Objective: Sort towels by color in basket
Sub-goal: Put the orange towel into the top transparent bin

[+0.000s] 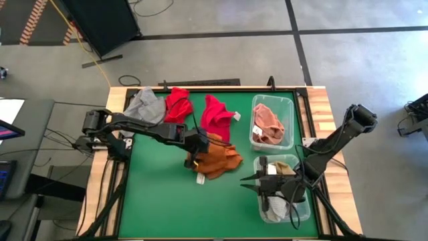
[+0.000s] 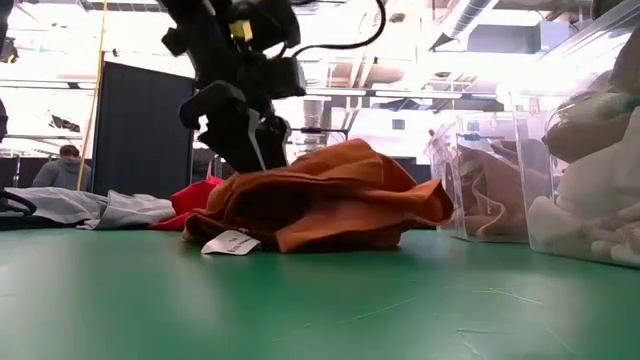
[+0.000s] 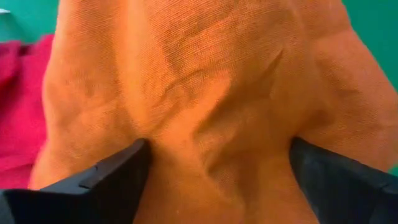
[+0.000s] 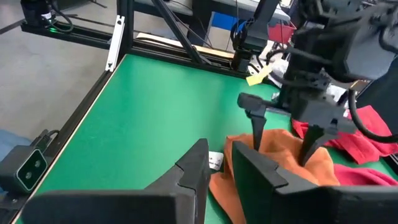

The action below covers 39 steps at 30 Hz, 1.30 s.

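Observation:
An orange towel [image 1: 217, 159] [image 2: 330, 195] lies crumpled on the green mat near the table's middle, with a white tag [image 2: 228, 243] at its near-left edge. My left gripper [image 1: 196, 148] [image 3: 217, 155] is open and points down onto the towel's left part. Two red towels [image 1: 177, 104] [image 1: 215, 115] and a grey towel [image 1: 146, 107] lie toward the far edge. My right gripper [image 1: 249, 182] [image 4: 219, 177] is nearly closed and hangs above the mat, to the right of the orange towel and by the near bin's left side, touching nothing. My left gripper comes at the orange towel from above, pointing down. Both open fingertips [image 3: 134, 165] [image 3: 305, 162] are just above the cloth of its upper left part [image 3: 211, 137], and a ridge of cloth bulges up below them. The towel lies on the mat.
Two clear bins stand at the table's right. The far bin [image 1: 293, 107] holds a tan-brown towel [image 1: 267, 124], and the near bin [image 1: 309, 207] holds pale towels [image 1: 277, 207]. The mat's near-left part [image 1: 160, 201] is bare green. A person [image 2: 60, 165] is in the room behind.

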Tool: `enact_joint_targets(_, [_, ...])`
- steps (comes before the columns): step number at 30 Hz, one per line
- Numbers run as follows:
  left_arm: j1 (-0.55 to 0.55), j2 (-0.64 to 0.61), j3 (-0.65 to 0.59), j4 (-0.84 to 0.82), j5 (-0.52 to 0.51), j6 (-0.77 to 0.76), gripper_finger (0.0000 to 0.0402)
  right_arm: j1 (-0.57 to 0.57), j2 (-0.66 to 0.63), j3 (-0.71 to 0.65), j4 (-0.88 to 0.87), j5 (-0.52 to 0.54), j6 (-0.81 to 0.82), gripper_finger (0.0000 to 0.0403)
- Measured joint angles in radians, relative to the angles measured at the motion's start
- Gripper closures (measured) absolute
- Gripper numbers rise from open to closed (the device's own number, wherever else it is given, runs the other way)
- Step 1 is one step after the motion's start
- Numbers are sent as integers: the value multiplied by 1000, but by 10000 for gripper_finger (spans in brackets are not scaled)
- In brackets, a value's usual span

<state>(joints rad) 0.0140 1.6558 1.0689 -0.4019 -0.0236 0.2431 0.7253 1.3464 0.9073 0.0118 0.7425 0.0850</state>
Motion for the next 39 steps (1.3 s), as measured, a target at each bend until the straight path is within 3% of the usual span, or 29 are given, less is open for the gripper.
enact_joint_targets(8, [53, 85, -71, 109, 74, -62, 27, -15, 0, 0, 1, -2, -4, 302])
enact_joint_targets(16, [65, 212, -51, 142, 117, -59, 34, -14, 0, 0, -2, -3, -4, 302])
enact_joint_targets(18, [59, 221, -51, 150, 120, -50, 57, -14, 0, 0, -3, -3, -4, 302])
enact_joint_targets(21, [41, 222, -51, 148, 126, -25, 123, -14, 0, 0, -3, -3, -7, 302])
enact_joint_targets(28, [18, 224, -52, 139, 156, 16, 350, -14, 0, 0, -3, -2, -7, 302])
enact_joint_targets(39, [-66, 146, 65, -9, 95, 64, 354, -12, 0, 0, -3, 1, 1, 302])
